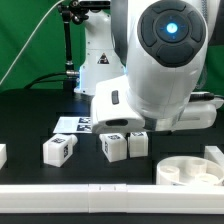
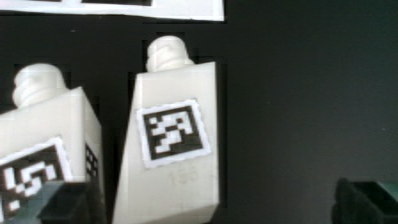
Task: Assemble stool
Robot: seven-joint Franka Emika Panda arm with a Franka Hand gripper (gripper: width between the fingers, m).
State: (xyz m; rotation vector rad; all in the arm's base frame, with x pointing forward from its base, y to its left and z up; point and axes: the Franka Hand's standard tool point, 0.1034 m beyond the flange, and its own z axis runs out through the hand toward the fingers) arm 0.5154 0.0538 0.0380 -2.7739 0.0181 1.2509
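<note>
Two white stool legs, each with a black-and-white tag, lie side by side on the black table. In the wrist view one leg [image 2: 175,140] runs between my fingers and the other leg [image 2: 45,135] lies just outside them. My gripper [image 2: 215,205] is open, its dark fingertips [image 2: 370,200] wide apart on either side of the first leg and not touching it. In the exterior view this pair of legs [image 1: 113,146] [image 1: 138,144] sits under the arm, whose bulk hides the gripper. A third leg [image 1: 58,150] lies apart toward the exterior view's left. The round seat [image 1: 190,172] rests at the front right.
The marker board [image 1: 78,124] [image 2: 143,8] lies just beyond the legs. A long white bar [image 1: 100,195] edges the table's front. Small white pieces show at the exterior view's far left edge [image 1: 2,155] and right edge [image 1: 213,153].
</note>
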